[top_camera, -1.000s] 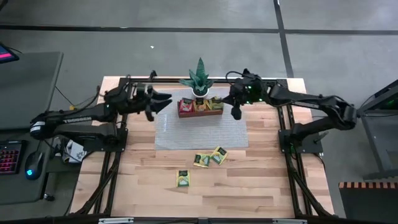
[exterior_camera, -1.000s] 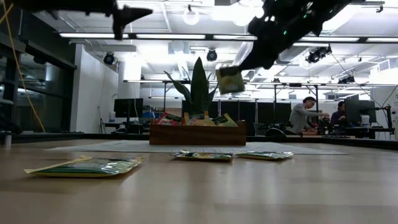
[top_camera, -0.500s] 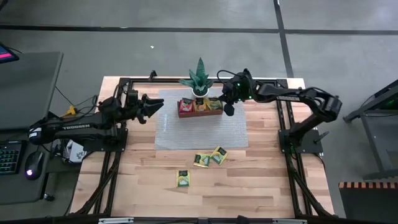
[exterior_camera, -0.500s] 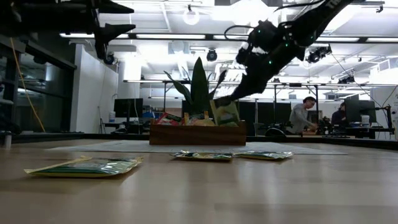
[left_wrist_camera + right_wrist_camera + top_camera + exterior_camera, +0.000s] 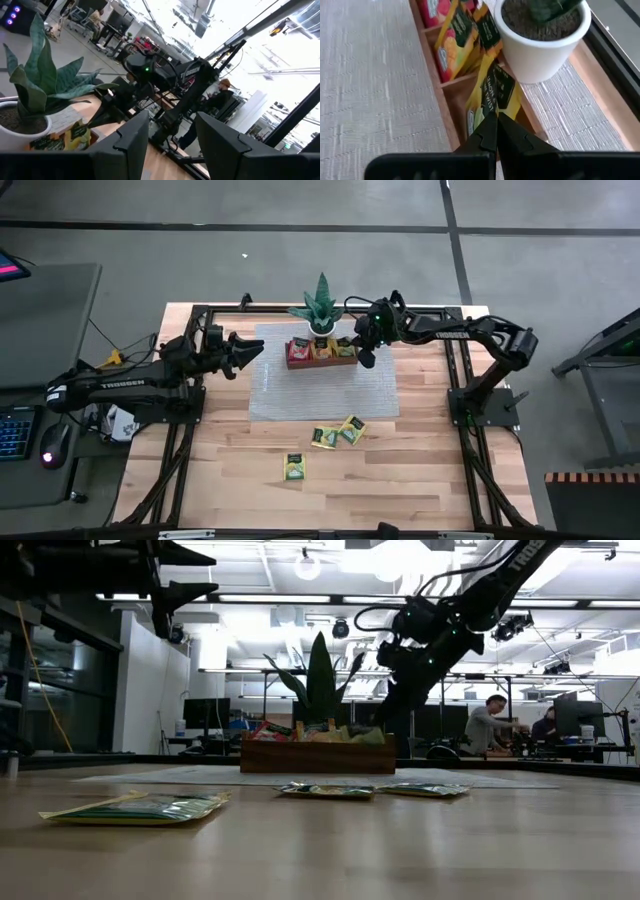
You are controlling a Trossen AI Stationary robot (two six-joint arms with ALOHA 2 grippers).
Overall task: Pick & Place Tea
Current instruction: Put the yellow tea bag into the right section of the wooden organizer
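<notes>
High view: right gripper (image 5: 366, 350) over the right end compartment of the long brown wooden three-part tray (image 5: 322, 362) at the table's back edge; three flat green-yellow tea packets (image 5: 337, 433) lie loose nr the table's front. Left gripper (image 5: 245, 350) waits nr the left edge, fingers apart.

Right wrist view: fingers (image 5: 487, 135) pinched on a yellow tea packet's (image 5: 492, 97) top edge. Likely light, floppy, slick; grip an edge.

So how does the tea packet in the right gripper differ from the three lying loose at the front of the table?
The yellow packet stands on edge in the wooden tray beside the white plant pot; the three loose packets lie flat on the bare table. The right gripper is shut on the yellow one; nothing touches the loose ones. The left gripper waits open. All are small, flat, labelled tea packets.
</notes>
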